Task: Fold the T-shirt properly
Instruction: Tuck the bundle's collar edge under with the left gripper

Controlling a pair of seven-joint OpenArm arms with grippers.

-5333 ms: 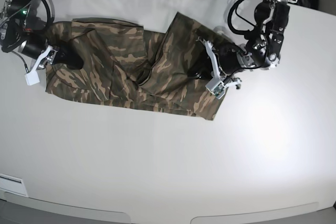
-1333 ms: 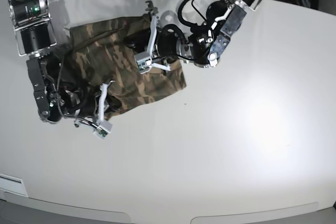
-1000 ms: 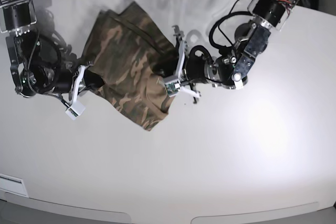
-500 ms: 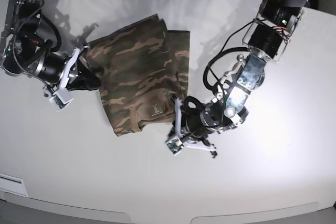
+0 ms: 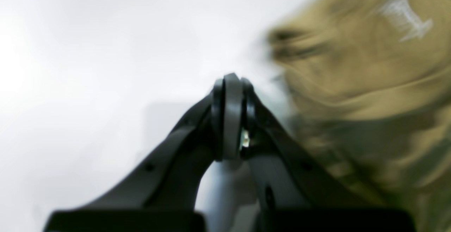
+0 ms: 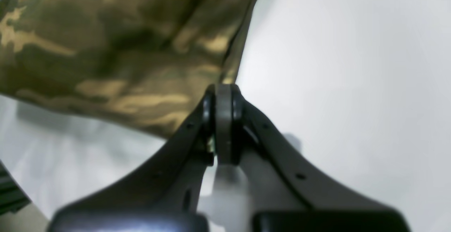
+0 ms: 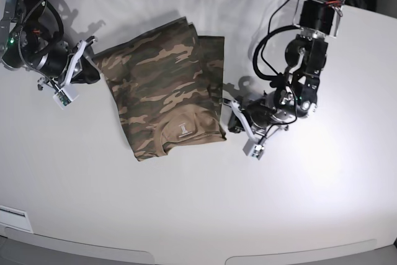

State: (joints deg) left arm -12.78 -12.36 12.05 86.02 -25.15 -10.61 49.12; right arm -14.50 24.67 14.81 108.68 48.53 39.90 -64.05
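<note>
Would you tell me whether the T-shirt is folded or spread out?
Folded: the T-shirt lies as a compact layered rectangle on the table, neck label up.

Once spread wide across the white table (image 7: 186,215) as a long crumpled camouflage cloth T-shirt (image 7: 167,97) in green, brown and tan; now folded into a compact rectangle, tan neck patch with small label turned toward the table's near edge. Since half a second ago, left gripper (image 7: 231,116) drawn back from the shirt's near right corner, now just beside its right edge, jaws shut on nothing. Right gripper (image 7: 92,69) pulled off the cloth, now at its far left corner, closed and empty.
</note>
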